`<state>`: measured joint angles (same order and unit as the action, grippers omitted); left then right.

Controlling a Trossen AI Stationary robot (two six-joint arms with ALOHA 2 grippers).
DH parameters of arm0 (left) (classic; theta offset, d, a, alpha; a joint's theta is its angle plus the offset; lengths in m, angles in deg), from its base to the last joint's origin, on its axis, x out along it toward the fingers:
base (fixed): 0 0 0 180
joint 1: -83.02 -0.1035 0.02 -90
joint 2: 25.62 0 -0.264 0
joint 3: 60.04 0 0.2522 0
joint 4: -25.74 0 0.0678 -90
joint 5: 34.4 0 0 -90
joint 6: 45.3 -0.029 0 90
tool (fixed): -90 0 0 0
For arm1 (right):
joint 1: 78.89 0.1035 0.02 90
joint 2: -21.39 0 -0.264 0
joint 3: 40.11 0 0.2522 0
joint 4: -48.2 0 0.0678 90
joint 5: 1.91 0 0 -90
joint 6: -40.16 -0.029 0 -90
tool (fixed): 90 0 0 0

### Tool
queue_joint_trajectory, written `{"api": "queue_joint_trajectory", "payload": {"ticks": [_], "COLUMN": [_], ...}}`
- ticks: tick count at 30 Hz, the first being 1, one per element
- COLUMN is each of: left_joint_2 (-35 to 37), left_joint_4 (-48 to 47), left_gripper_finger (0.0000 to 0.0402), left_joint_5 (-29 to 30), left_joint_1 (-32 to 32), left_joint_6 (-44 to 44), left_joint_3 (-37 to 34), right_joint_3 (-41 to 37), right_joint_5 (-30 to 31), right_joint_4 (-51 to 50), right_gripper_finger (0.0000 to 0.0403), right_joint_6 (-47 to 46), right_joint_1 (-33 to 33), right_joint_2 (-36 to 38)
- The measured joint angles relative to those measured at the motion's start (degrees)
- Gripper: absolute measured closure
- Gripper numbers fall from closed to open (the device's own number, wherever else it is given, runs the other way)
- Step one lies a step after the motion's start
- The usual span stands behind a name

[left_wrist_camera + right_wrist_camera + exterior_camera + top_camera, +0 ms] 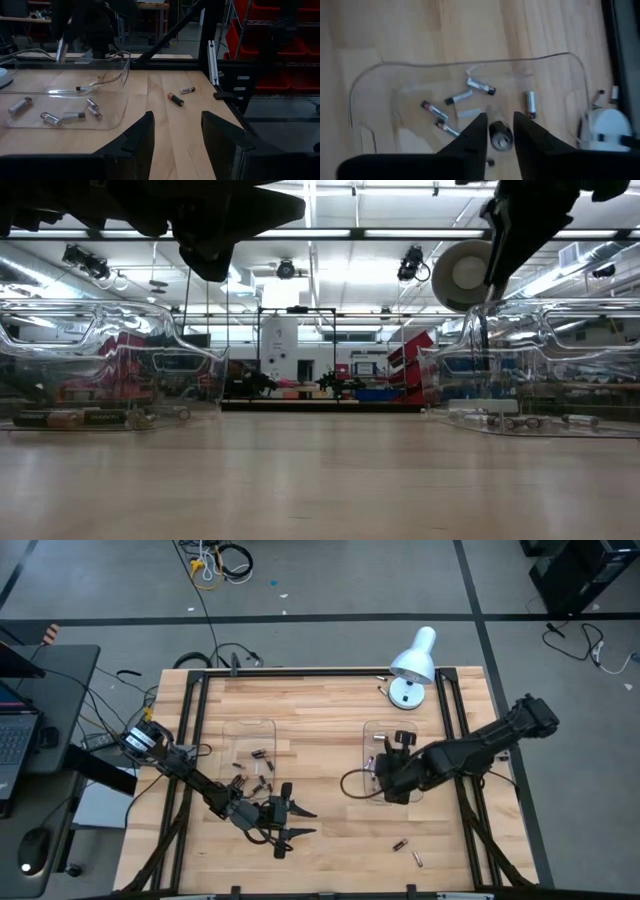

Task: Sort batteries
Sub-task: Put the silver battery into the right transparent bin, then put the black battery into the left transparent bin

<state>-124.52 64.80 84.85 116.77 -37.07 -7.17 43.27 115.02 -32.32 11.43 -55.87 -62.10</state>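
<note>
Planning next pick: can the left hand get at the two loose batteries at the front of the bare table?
Probably yes. The left hand is open, and bare wood lies between it and the two loose batteries.

We count two clear trays (249, 730) (378, 732) on the table (320, 700), four loose batteries (401, 843) (417, 859) outside them, one white lamp (412, 666), and two arms, each with one pincer (291, 821) (377, 773).
</note>
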Motion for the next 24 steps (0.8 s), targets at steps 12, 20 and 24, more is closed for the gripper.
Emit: {"api": "queue_joint_trajectory", "payload": {"ticks": [12, 20, 24], "left_joint_2": [0.0, -0.02, -0.02], "left_joint_4": [-0.26, -1.75, -1.74], "left_gripper_finger": [0.024, 0.024, 0.024], "left_joint_5": [-0.49, -0.66, -0.72], "left_joint_1": [0.11, 0.11, 0.11], "left_joint_6": [1.11, 1.49, 1.49], "left_joint_3": [0.0, 0.0, 0.0], "right_joint_3": [-1.25, -0.84, -0.86], "right_joint_5": [-8.84, -7.58, -8.0], "right_joint_4": [6.95, 22.87, 25.11], "right_gripper_finger": [0.0285, 0.0288, 0.0288], "right_joint_6": [-10.78, -11.46, -14.19], "right_joint_1": [5.3, 20.5, 25.39], "right_joint_2": [7.39, 3.85, -1.73]}}
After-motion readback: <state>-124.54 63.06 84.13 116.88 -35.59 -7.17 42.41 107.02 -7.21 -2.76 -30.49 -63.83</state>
